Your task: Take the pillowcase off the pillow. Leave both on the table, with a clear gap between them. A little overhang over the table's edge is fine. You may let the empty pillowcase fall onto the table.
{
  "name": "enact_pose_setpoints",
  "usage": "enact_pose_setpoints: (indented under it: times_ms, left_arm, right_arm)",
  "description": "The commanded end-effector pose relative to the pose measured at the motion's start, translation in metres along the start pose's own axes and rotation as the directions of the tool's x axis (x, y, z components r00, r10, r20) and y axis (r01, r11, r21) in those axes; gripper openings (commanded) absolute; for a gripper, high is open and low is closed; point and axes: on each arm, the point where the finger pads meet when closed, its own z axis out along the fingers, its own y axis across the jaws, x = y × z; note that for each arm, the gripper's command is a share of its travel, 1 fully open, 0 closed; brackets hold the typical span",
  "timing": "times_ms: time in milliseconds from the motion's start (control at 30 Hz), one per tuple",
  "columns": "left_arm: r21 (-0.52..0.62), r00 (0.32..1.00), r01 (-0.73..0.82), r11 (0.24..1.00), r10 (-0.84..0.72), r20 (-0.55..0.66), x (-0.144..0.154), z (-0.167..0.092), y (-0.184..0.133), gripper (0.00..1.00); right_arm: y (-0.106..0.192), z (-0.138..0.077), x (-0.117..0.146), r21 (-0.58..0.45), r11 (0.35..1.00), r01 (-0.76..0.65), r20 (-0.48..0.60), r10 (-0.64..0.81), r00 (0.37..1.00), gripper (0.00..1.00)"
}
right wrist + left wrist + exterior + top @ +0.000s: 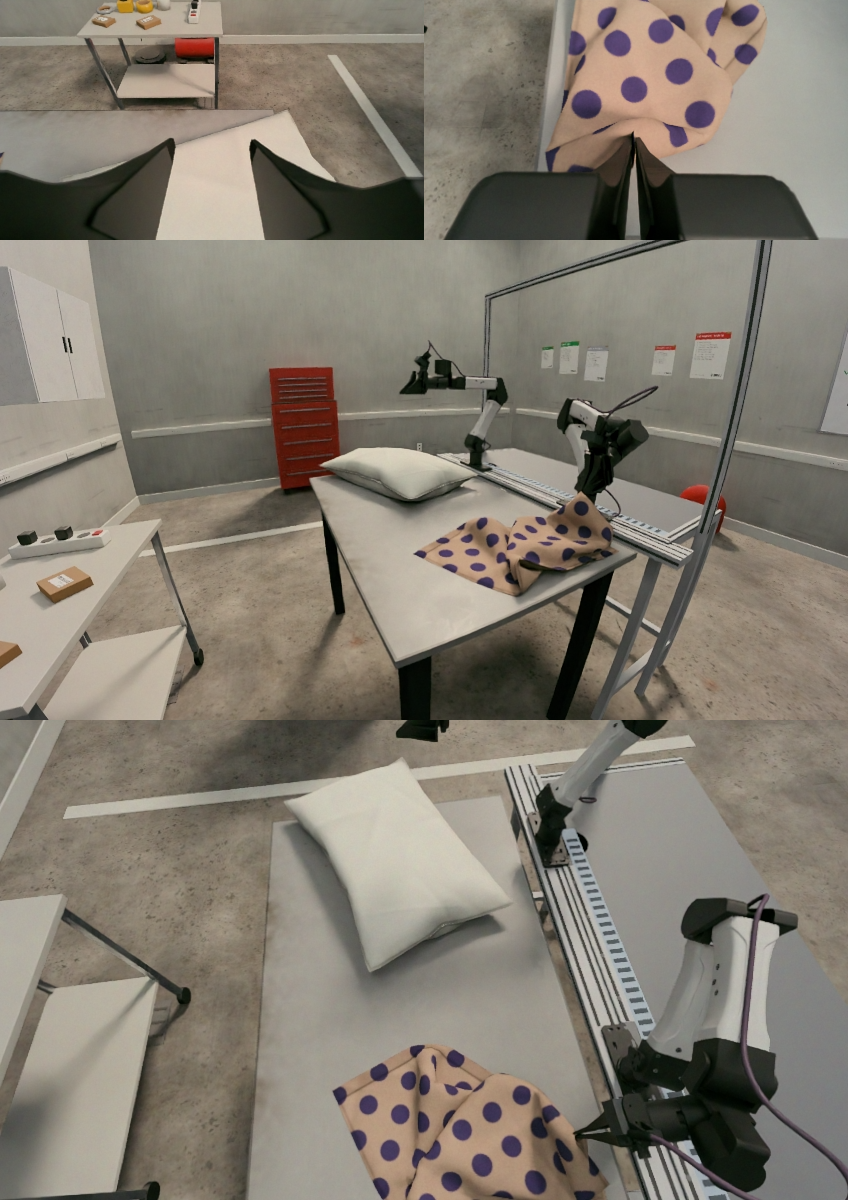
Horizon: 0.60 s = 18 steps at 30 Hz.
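Note:
The bare white pillow (392,850) (404,471) (215,200) lies on the far part of the grey table (321,1017) (386,590) (75,135), one end over its far edge. The tan pillowcase with purple dots (493,1130) (476,549) (654,100) lies crumpled at the near end, off the pillow, with a wide strip of table between them. My left gripper (578,1133) (634,140) is shut on the pillowcase's edge and holds it up in a peak near the rail side. My right gripper (399,736) (404,391) (212,141) is open and empty, high beyond the pillow.
The arms' metal rail (571,957) (535,489) runs along one long side of the table. A white cart (95,1076) (89,573) (165,80) stands past the other side. A red tool chest (306,436) stands against the back wall.

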Motion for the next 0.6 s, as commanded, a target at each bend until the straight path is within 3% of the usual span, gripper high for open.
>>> enact_pose_setpoints:
  times_ms: [0,567]
  left_arm:
    - [0.016,1.0,0.0,1.0,0.0,0.012,-0.0015,0.0016,-0.0037,0.04]
    - [0.016,1.0,0.0,1.0,0.0,0.012,-0.0015,0.0016,-0.0037,0.05]
  right_arm:
    - [-0.0015,0.0015,0.0036,0.004,1.0,0.007,-0.004,-0.007,1.0,0.63]
    - [-0.0015,0.0015,0.0036,0.004,1.0,0.007,-0.004,-0.007,1.0,0.63]
